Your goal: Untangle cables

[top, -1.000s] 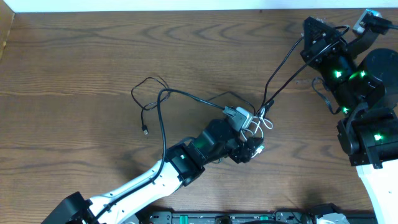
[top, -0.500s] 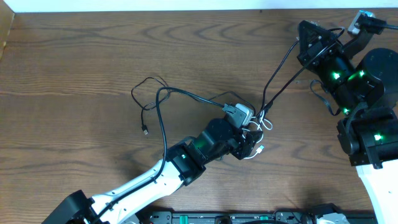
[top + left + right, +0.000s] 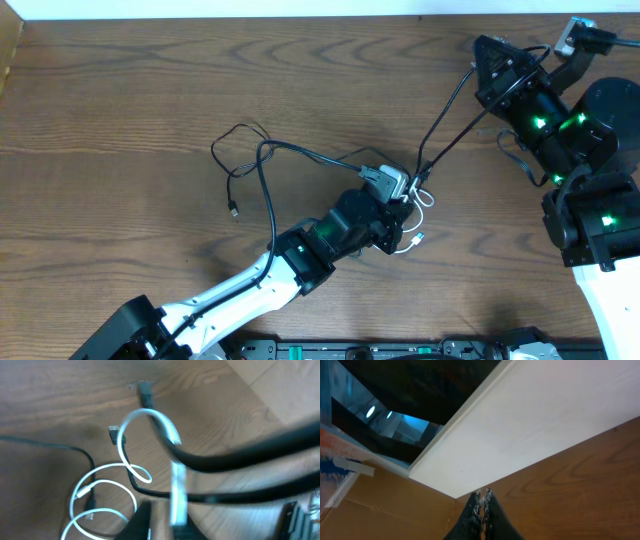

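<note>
The white cable (image 3: 417,214) lies in small loops at the table's middle, with one plug (image 3: 419,238) loose in front. My left gripper (image 3: 402,228) is over those loops, shut on a strand of the white cable (image 3: 176,491) that rises blurred into the jaws (image 3: 172,526). More white loops (image 3: 102,492) rest flat below. The thin black cable (image 3: 240,141) loops to the left, plug (image 3: 233,210) down, and runs right into the tangle. My right gripper (image 3: 481,55) is at the far right back, lifted. Its fingers (image 3: 483,502) are pressed together with a black cable between them.
A thicker black arm cable (image 3: 264,195) arcs over the left arm to its wrist camera. Two black lines (image 3: 455,125) stretch from the tangle up to the right arm. The table's far edge and a white wall (image 3: 535,415) lie just beyond the right gripper.
The left gripper has shut on the white cable, and the white loops shifted slightly under it. The right arm crept a little to the left.
</note>
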You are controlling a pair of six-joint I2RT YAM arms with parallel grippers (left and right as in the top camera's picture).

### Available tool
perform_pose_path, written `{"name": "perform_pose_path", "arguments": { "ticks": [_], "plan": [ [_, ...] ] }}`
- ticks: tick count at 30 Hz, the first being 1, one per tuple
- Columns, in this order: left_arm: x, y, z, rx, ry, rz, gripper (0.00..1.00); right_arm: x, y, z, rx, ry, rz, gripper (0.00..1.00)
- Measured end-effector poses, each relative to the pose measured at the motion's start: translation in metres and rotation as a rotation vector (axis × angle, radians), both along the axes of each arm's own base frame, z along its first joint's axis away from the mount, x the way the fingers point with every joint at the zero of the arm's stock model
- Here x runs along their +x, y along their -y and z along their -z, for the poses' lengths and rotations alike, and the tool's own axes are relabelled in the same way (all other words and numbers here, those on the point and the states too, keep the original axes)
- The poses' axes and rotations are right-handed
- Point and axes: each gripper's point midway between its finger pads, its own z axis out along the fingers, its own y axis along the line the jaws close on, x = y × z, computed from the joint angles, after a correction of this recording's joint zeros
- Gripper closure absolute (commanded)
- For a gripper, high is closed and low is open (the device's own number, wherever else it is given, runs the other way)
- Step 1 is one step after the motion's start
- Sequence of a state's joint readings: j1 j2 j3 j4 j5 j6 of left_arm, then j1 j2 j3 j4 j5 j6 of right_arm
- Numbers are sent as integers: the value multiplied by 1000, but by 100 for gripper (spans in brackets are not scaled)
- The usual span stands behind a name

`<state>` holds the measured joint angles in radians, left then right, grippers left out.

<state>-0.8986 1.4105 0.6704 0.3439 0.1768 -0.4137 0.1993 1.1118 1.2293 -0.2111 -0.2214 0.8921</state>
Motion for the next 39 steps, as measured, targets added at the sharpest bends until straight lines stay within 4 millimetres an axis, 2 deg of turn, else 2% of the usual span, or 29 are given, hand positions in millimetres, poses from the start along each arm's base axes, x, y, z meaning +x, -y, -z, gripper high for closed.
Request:
{"name": "perform_pose_path", "arguments": {
  "ticks": [4,8,13,16,21,27,34,39],
  "plan": [
    [-2,-2,5,16,-14,-1,92,-1,0,11,-11,-44,-3,99],
    [-7,-12,18,77,-61,-4,93,-5,4,36,-75,-129,13,99],
    [-7,-50,34,179,-150,-68,93,-14,29,83,-249,-284,103,99],
    [-5,-84,41,249,-208,-126,93,-20,57,107,-373,-373,209,99],
    [2,-148,47,351,-278,-284,93,-26,127,137,-575,-523,450,99],
    [18,-219,36,375,-295,-518,93,-35,204,170,-661,-721,657,99],
    [35,-280,19,327,-285,-743,92,-59,267,190,-622,-871,800,99],
    [38,-303,17,308,-295,-824,93,-82,300,196,-563,-937,887,99]
  ]
}}
